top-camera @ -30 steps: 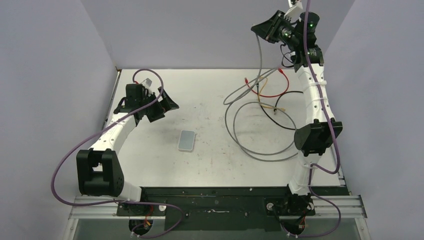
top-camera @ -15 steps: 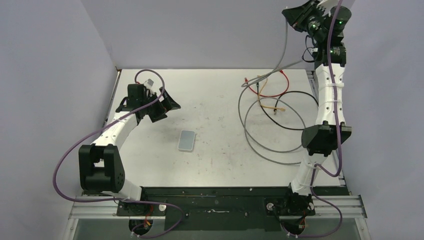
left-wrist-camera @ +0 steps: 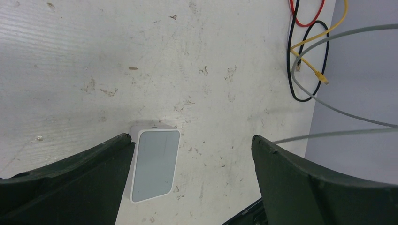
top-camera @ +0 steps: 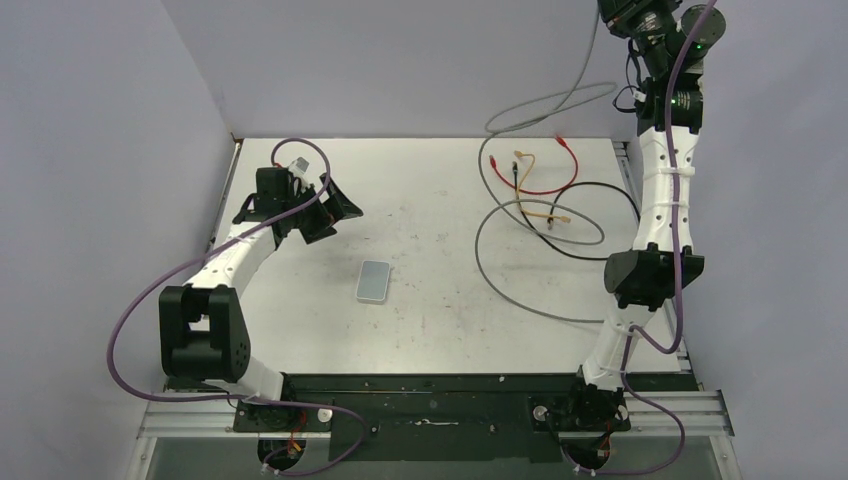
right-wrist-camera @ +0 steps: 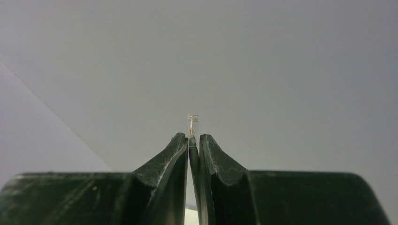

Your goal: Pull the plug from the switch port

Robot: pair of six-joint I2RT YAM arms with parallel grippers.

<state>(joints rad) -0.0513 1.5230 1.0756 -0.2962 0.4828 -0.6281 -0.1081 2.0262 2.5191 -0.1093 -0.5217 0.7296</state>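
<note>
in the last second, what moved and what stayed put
The right gripper swung up and away to the far right, jaws shut on the plug. The grey cable trailed after it: more of it lifted off the table and its loops were drawn rightward. The switch lay where it was, with no cable running to it, and the left gripper stayed open above it.

The switch (top-camera: 374, 281) lies flat near the middle of the bench (top-camera: 430, 340). The left end effector (top-camera: 336, 212) hangs above the bench, behind the switch and to its left. A tangle of short cables (top-camera: 530, 191) lies at the bench's right rear, well apart from the switch. A long cable (top-camera: 478, 245) loops in front of the tangle and runs up to the right end effector (right-wrist-camera: 193, 140), high above the rear right corner. The plug (right-wrist-camera: 193, 123) sits between that end effector's fingers.
</note>
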